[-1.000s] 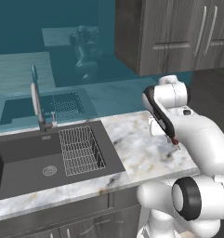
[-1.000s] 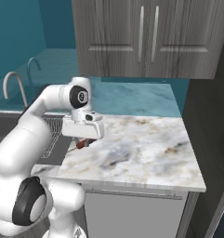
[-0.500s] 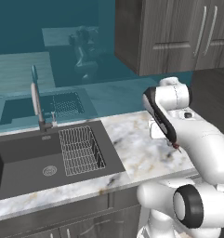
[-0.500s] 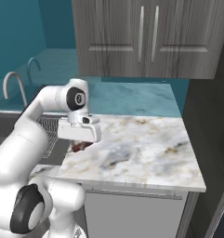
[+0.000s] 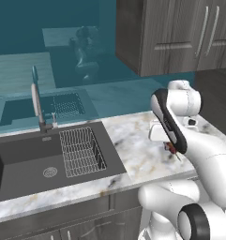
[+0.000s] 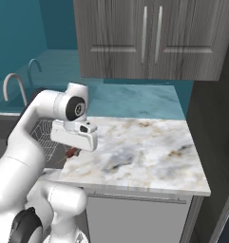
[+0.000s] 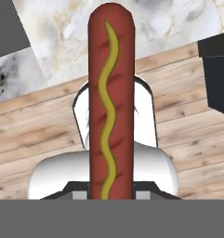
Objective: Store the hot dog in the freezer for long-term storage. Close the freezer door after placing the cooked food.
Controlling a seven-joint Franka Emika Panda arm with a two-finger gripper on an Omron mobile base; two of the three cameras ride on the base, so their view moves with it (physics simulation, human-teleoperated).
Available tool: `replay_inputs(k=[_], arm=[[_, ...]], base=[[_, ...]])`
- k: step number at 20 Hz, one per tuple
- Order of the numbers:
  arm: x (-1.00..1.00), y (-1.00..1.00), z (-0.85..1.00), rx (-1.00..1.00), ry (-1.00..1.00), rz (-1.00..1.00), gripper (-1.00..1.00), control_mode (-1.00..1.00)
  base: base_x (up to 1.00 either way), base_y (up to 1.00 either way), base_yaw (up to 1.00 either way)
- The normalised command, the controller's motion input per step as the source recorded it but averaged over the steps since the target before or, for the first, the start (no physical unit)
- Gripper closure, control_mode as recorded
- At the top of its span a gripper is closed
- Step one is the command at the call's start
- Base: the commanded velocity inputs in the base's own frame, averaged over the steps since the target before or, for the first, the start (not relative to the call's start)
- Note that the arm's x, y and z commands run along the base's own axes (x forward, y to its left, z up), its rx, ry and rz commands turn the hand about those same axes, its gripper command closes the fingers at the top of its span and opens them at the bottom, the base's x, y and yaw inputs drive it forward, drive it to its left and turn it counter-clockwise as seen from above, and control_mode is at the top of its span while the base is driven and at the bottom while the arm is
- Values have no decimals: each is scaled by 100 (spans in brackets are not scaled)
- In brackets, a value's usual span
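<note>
The claw [image 7: 111,197] is closed on one end of the hot dog [image 7: 110,100], a reddish-brown sausage with a wavy mustard line, which stands out lengthwise from the jaws above the marble table [image 6: 144,152]. In the right base view it shows as a small red piece [image 6: 72,152] under the hand, near the table's left edge beside the sink [image 5: 48,157]. It is probably light, soft and smooth-skinned, so a grip nearer its middle would likely swing less.

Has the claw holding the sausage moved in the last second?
Yes. The claw with the hot dog has drifted slightly toward the counter's front edge.
</note>
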Motion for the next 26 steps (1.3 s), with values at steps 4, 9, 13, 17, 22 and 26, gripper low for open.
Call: replay_inputs(k=[4, 9, 13, 17, 22, 26], arm=[[0, 5, 0, -1, 7, 0, 100, -100], [0, 0, 0, 0, 2, 0, 100, -100], [0, 0, 0, 0, 0, 0, 100, -100], [-1, 0, 0, 0, 0, 0, 100, -100], [-10, 0, 0, 0, 0, 0, 100, 100], [0, 0, 0, 0, 0, 0, 100, 100]], base=[[0, 0, 0], [0, 0, 0], [0, 0, 0], [0, 0, 0], [-27, 0, -1], [-52, 0, -17]])
